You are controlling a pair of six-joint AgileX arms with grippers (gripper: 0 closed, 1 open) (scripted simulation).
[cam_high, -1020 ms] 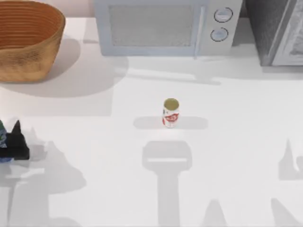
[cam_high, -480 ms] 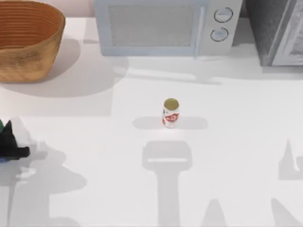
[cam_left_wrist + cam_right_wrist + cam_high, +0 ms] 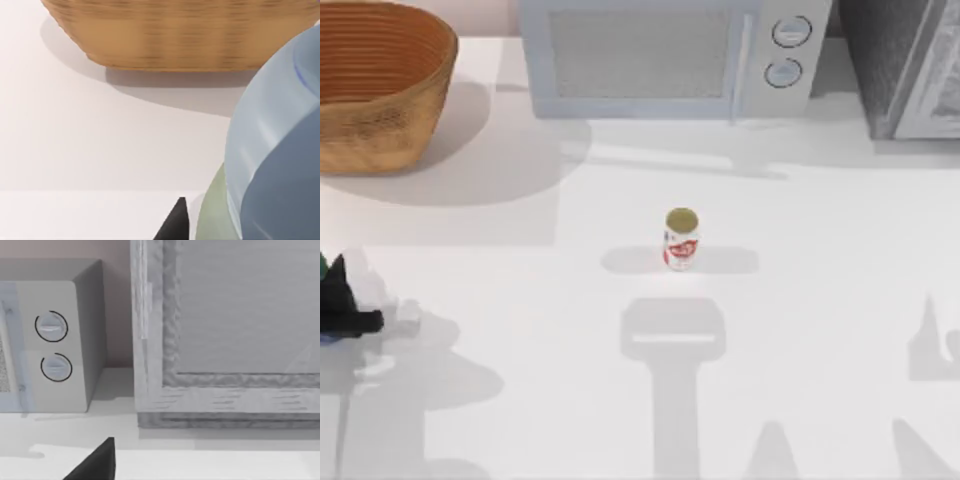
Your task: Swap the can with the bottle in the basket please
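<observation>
On the white surface, the left pincer grasps the bottle clear of the basket; setting it down, then fetching the can, looks next.

Basket, far left: woven wicker, orange-brown, ribbed and rough, matt. Can, centre of the table: smooth white side with red print, dull gold metallic top. Bottle, seen close in the left wrist view: glossy, smooth blue plastic with soft highlights; pale green label band below. Table: smooth, matt white. Microwave, far centre: smooth pale-grey casing, finely speckled door panel. Cabinet, far right: grey, rough-textured frame, matt.
</observation>
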